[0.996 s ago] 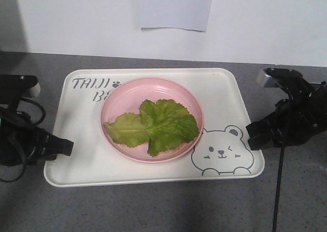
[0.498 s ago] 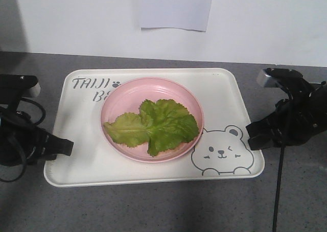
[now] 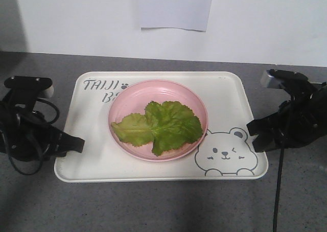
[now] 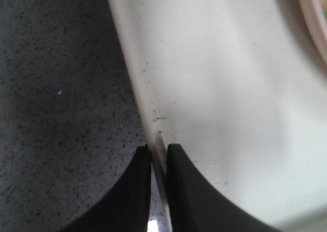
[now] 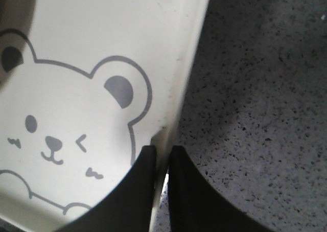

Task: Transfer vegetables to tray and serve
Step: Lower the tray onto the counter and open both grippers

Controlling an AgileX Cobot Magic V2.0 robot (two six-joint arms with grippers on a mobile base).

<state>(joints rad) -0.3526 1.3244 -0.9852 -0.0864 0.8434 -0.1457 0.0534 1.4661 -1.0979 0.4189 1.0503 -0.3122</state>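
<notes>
Above the grey speckled table (image 3: 153,206), both hands hold up the tray (image 3: 230,96) at frame centre; on it a pink plate (image 3: 127,96) holds the vegetables (image 3: 163,125). At left, the left hand (image 4: 159,160) pinches the tray's rim; at right, the right hand (image 5: 162,155) pinches the opposite rim.

- From my remote station, the front camera shows a grey speckled countertop (image 3: 163,206) filling the lower frame, its far edge meeting the wall straight across.
- A plain white wall (image 3: 265,22) rises behind that far edge.
- A pale sheet of paper (image 3: 176,7) hangs flat on the wall, top centre, its lower edge well above the countertop.
- A dark shadow falls across the wall's far-left corner, spreading onto the countertop below.
- Both wrist cameras show me the same stone-like surface close up: dark grey with fine black and white flecks, unevenly lit.
</notes>
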